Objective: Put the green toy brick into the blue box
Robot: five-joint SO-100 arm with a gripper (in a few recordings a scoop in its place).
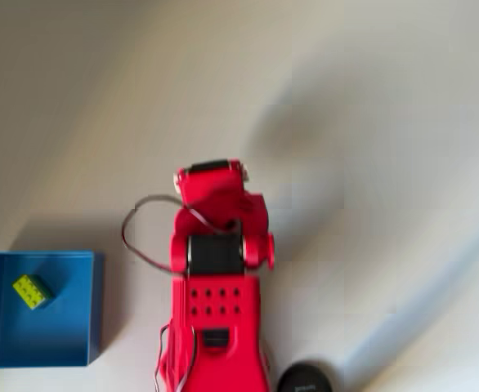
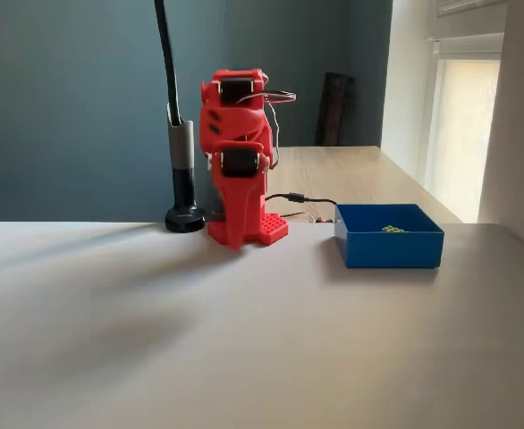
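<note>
in the fixed view the near stretch of the pale grey desk [image 2: 244,340] lies bare, and further back, toward the desk's right edge, sits the square, shallow blue plastic box [image 2: 389,248] with thin walls. the small lime-green studded plastic toy brick [image 1: 32,291] rests on the box's floor, in the overhead view in its upper left part, turned at a slant and touching no wall that i can make out; in the fixed view only its top peeps over the rim. judged from how things lie, the task looks finished. the brick would likely be light, stiff and rather slick, so any grip would best close across its two flat sides, not over the studs. to the left of the box in the fixed view, at the back edge of the desk, stands the red plastic robot arm [image 2: 240,161] folded upright on its base, well apart from the box. its pincer [image 1: 212,170] hangs low at the bottom of the fold, and i cannot tell whether it is wide or narrow; nothing shows in it. just beside the arm rises a black lamp stand [image 2: 183,179].
</note>
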